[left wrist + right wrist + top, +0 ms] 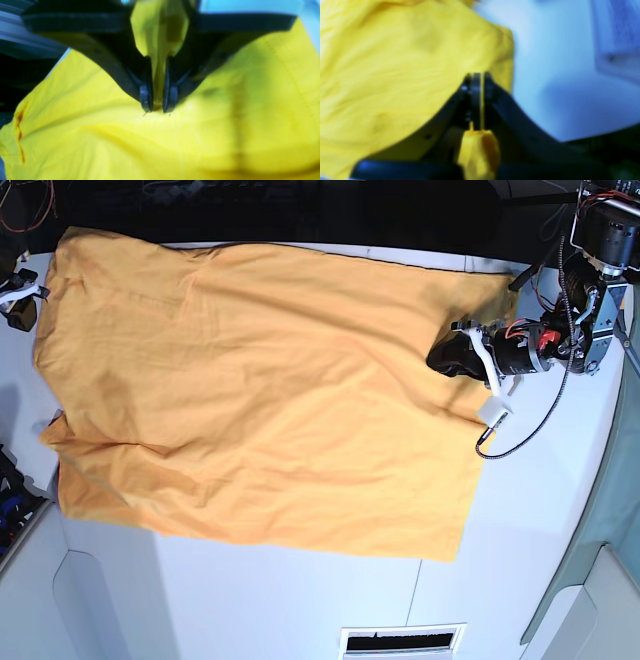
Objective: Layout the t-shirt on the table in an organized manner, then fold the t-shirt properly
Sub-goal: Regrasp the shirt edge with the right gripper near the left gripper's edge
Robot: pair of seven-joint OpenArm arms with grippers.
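Right pincer empty, left pincer pinching plain orange-yellow cloth t-shirt spread across white tabletop; layout step, smoothing needed next.

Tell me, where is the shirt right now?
In the base view the t-shirt lies spread over the upper left and middle of the table, with the left gripper pinching its right edge.

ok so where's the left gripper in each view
Left wrist: left gripper at centre, jaws pinching a fold of the t-shirt.
Right wrist: not in it.
Base: at the right side, on the shirt's right edge.
Shared landmark: the t-shirt, filling most of every view.
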